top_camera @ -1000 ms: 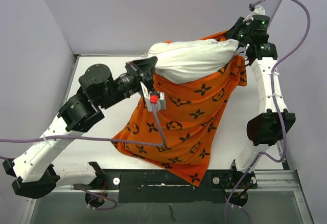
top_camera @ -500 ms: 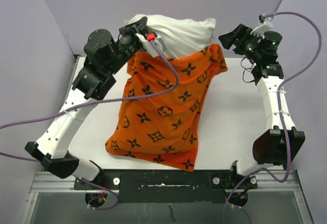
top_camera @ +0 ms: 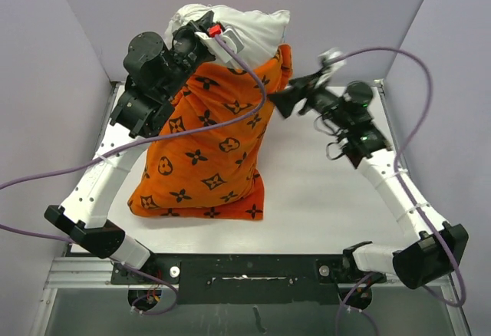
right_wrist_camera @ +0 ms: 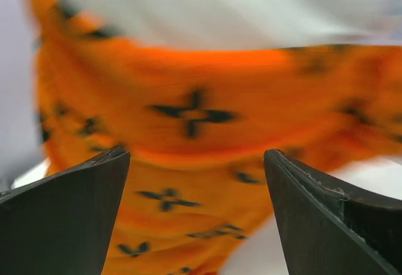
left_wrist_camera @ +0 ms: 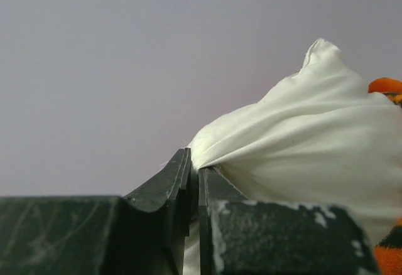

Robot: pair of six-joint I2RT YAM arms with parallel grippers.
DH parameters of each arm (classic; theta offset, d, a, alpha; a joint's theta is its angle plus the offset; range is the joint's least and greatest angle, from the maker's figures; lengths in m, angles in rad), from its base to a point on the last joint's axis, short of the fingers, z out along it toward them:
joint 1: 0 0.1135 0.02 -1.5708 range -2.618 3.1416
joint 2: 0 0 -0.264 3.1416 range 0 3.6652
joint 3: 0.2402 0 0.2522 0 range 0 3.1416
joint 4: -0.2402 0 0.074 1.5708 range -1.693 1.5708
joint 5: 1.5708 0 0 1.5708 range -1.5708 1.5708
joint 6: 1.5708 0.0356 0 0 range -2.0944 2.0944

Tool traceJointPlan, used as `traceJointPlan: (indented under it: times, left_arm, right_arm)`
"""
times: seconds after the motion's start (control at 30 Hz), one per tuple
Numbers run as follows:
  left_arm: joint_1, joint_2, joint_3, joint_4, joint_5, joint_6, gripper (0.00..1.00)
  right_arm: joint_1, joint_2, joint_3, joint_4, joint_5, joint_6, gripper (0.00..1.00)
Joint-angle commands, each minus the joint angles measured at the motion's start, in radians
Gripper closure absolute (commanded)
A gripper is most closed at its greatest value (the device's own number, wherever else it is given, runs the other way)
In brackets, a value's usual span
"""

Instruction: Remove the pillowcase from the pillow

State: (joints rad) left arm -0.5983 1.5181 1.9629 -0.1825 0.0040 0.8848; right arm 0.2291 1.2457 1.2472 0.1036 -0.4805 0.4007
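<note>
The orange pillowcase (top_camera: 207,148) with black motifs hangs upright over the table's left half, its lower end resting on the tabletop. The white pillow (top_camera: 249,29) sticks out of its top. My left gripper (top_camera: 186,35) is raised at the pillow's upper left corner and shut on the pillow (left_wrist_camera: 301,143), white fabric pinched between its jaws. My right gripper (top_camera: 282,100) is open, just right of the pillowcase's upper edge and apart from it. In the right wrist view the blurred pillowcase (right_wrist_camera: 195,137) fills the space beyond the spread fingers (right_wrist_camera: 69,218), with nothing between them.
The white tabletop (top_camera: 330,198) lies bare to the right of the pillowcase. Grey walls (top_camera: 69,37) close in the left, back and right sides. Purple cables (top_camera: 253,98) loop from both wrists over the work area.
My left gripper has lifted the pillow higher and leftward, swinging the pillowcase upright. My right gripper let go of the pillowcase, opened, and moved left toward it.
</note>
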Motion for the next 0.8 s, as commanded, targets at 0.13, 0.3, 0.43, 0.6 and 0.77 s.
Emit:
traceJointPlan:
  times: [0.13, 0.3, 0.43, 0.6, 0.77]
  left_arm:
    - [-0.003, -0.038, 0.072, 0.202, 0.015, -0.005, 1.0]
    - [-0.022, -0.041, 0.081, 0.181, 0.01, -0.007, 1.0]
    - [-0.036, -0.055, 0.075, 0.17, 0.008, -0.007, 1.0]
    - [-0.05, -0.066, 0.081, 0.167, 0.004, -0.012, 1.0]
    - [-0.051, -0.066, 0.075, 0.197, 0.008, 0.009, 1.0]
  right_arm:
    - [0.633, 0.011, -0.129, 0.108, 0.411, -0.548, 0.08]
    - [0.732, 0.115, -0.107, 0.157, 0.588, -0.697, 0.12]
    - [0.739, 0.171, -0.089, 0.193, 0.624, -0.762, 0.17]
    - [0.751, 0.251, -0.056, 0.218, 0.761, -0.807, 0.47]
    - [0.81, 0.28, -0.105, 0.243, 0.781, -0.833, 1.0]
